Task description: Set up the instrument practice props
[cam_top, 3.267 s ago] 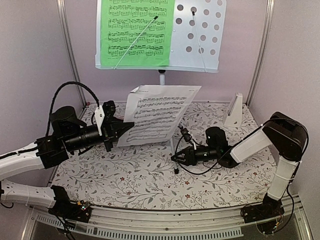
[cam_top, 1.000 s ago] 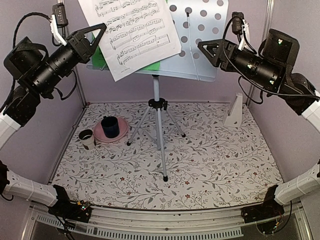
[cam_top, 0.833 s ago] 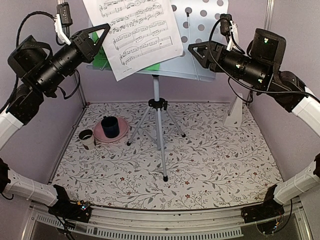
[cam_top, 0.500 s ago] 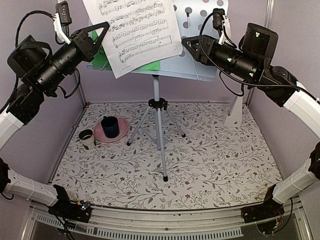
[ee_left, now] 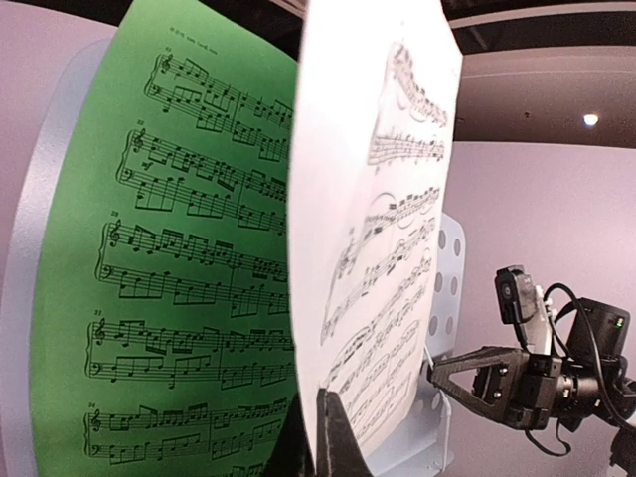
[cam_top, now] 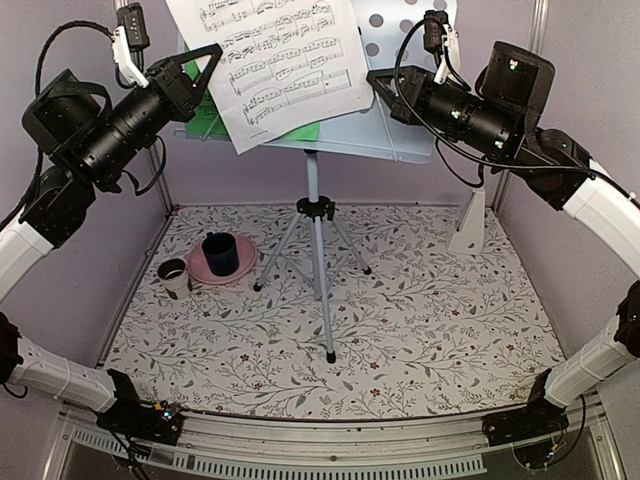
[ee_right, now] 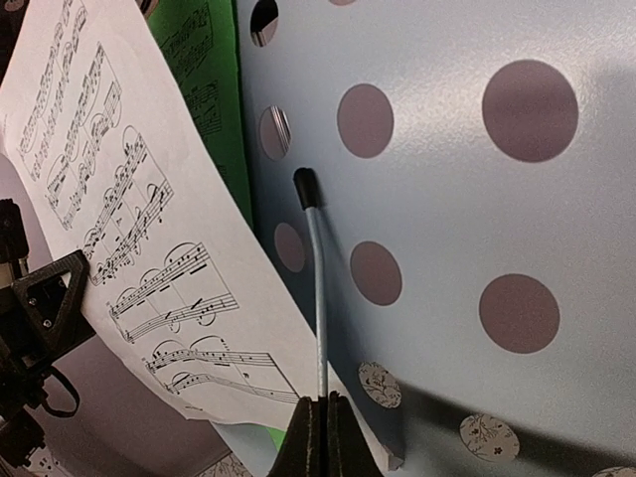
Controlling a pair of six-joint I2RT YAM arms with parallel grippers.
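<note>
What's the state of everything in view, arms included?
music stand: upright, tripod spread
green sheet: on its desk
white sheet: tilted, held before desk
left gripper: jaws shut on white sheet
right gripper: jaws shut on holder wire
metronome: upright, untouched
dark blue cup: upright on pink plate
small white cup: upright beside plate

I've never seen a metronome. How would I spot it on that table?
Find the grey music stand on the flowered table. Right of its legs, in the back corner, stands the metronome: a small white pyramid, unlike the round blue cup at the left.
</note>
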